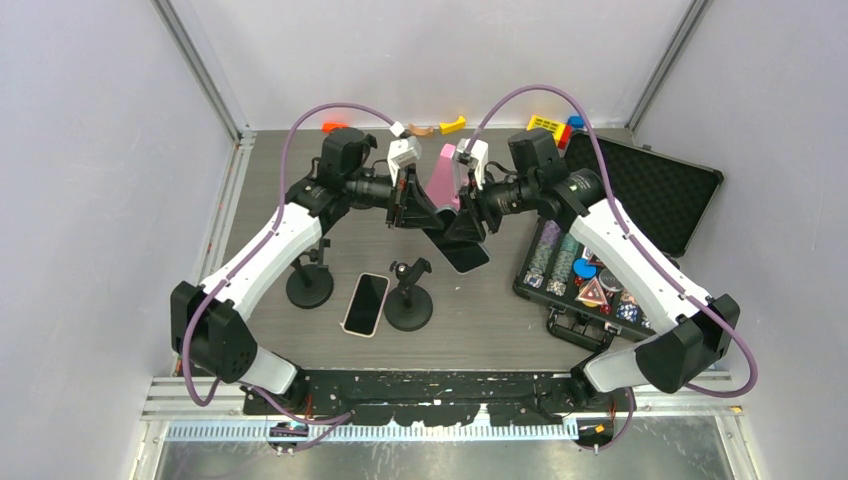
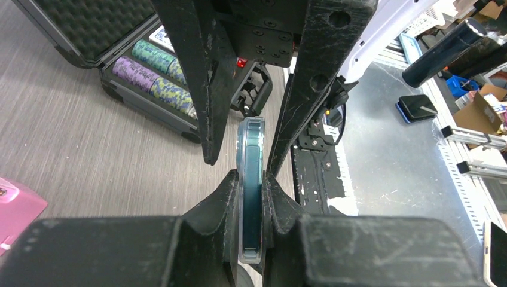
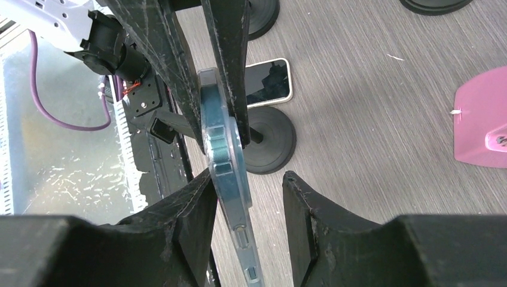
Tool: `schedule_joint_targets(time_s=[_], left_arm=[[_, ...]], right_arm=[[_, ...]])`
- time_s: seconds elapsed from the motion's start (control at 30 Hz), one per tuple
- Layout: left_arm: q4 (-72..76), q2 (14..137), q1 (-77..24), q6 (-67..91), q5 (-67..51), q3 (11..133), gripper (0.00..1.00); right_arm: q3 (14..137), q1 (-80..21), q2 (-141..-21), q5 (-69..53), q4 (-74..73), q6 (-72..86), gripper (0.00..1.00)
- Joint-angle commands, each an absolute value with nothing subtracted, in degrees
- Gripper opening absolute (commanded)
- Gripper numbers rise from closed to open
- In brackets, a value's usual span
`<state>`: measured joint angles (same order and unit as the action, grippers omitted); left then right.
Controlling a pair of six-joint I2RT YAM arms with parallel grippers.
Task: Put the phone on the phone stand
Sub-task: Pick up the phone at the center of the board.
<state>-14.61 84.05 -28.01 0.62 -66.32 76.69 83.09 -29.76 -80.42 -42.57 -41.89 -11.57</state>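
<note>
Both arms bent inward, tip to tip; left pincer clamped tight, right pincer partly parted.

so the phone is edge-on inside the right hand, looks like it's touching one finger, clear gap to the other. a second phone lies flat on the worktop.

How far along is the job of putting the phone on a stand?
Done: the phone is off the table, clamped in the left claw. In hand: the right claw sits around it too, one finger not yet touching. Left: seating it on a stand, which is bare; a second phone lies beside it.
</note>
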Motion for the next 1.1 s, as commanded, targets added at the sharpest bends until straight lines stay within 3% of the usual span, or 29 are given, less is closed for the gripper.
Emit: schedule_joint_targets(time_s=[0.0,0.33,0.43,0.5,0.53,0.6,0.7,0.73,0.83,0.9,1.07], left_arm=[[-14.05,81.55,-28.21,-1.29,-66.44,79.31,0.00],[-11.31,80.44,-28.13,-0.32,-65.90,78.80,0.00],[-10.20,80.53,-28.04,2.08,-65.91,78.75,0.00],[-9.75,80.61,-27.88,2.40,-65.96,78.75,0.00],[-9.56,80.63,-27.74,2.57,-66.05,78.67,0.00],[-8.94,80.63,-27.32,3.12,-66.20,78.47,0.00],[-4.58,80.26,-26.71,6.41,-66.23,76.77,0.00],[-1.30,80.10,-26.50,9.21,-66.09,75.63,0.04],[13.06,79.66,-25.90,22.85,-65.52,71.54,0.39],[20.84,79.45,-25.55,30.52,-63.83,69.26,0.54],[35.09,79.29,-24.79,43.27,-60.77,63.97,0.76]], right_arm=[[84.12,-29.41,-80.15,-43.15,-42.72,-13.20,0.49],[81.02,-29.25,-79.20,-44.42,-44.36,-14.97,0.46],[80.74,-29.22,-79.32,-45.17,-44.99,-15.27,0.36],[80.89,-29.20,-79.24,-45.35,-45.08,-15.27,0.24],[80.96,-29.21,-79.26,-45.26,-44.99,-15.24,0.11],[81.30,-29.14,-79.13,-45.09,-44.89,-15.03,0.02],[81.86,-29.09,-79.17,-45.37,-44.90,-14.82,0.00],[81.98,-28.98,-79.18,-45.45,-44.86,-14.56,0.00],[82.46,-28.57,-79.03,-46.20,-42.74,-12.74,0.00],[82.71,-27.86,-78.69,-47.17,-40.18,-9.56,0.00],[84.79,-26.63,-78.52,-49.97,-35.37,-3.90,0.00]])
